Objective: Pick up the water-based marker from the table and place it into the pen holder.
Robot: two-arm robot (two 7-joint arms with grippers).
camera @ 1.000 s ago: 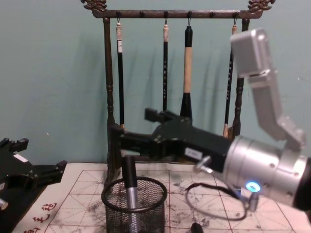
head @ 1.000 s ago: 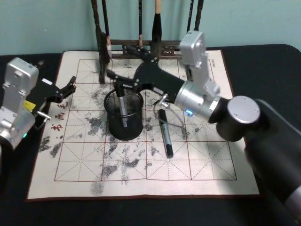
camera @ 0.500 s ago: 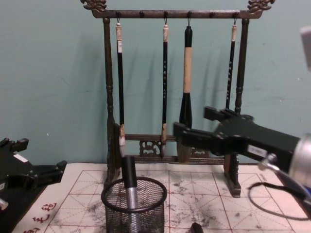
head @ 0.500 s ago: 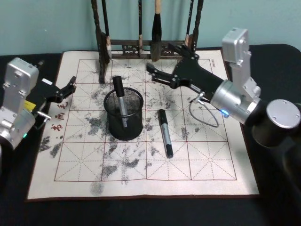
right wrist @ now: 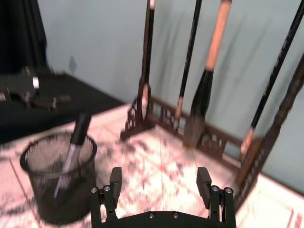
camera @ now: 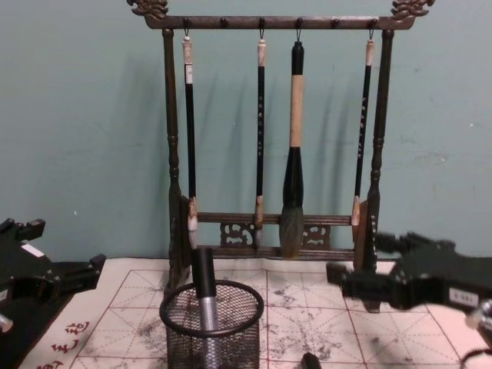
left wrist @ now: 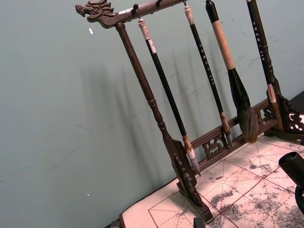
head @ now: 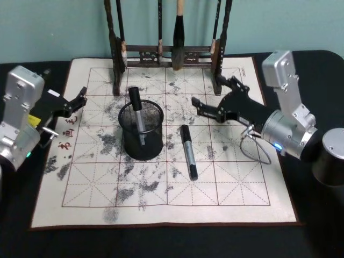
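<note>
Right of the holder (head: 144, 146), right gripper (head: 208, 92) hovers spread open, empty; one marker (head: 137, 114) stands inside.
A second marker (head: 188, 153) lies on the mat (head: 242, 183); a shallow pinch could roll it away. The left gripper (head: 74, 103) is parked at the mat's edge.

Ink-stained mat (head: 236, 188) on black table (head: 161, 244)

Head looks down, chest level (both share brush rack (camera: 171, 154)).

- My right arm ends in a silver barrel (head: 287, 134) with a blue light (head: 278, 146), a looped grey cable (head: 252, 148) and a black right gripper (head: 208, 91) dotted with screws (right wrist: 173, 215).
- My left gripper (head: 72, 102) is black too, behind it a silver housing (head: 21, 91) with a yellow label (head: 33, 121).
</note>
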